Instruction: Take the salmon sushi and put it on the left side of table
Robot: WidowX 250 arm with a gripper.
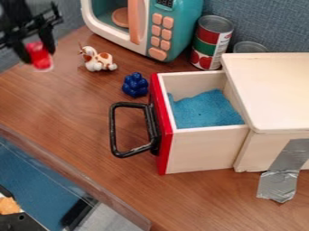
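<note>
My jaws (37,52) grip the salmon sushi (40,57), bright red above and paler at its lower end. Near them is a spotted toy dog (98,60); well apart, a can (211,41) bears a red-and-green label.

No readable text. Display (165,2) on the teal toy microwave (186,21), far side: characters too small to make out. Red-green can (206,48) just right of it: label print illegible.
</note>
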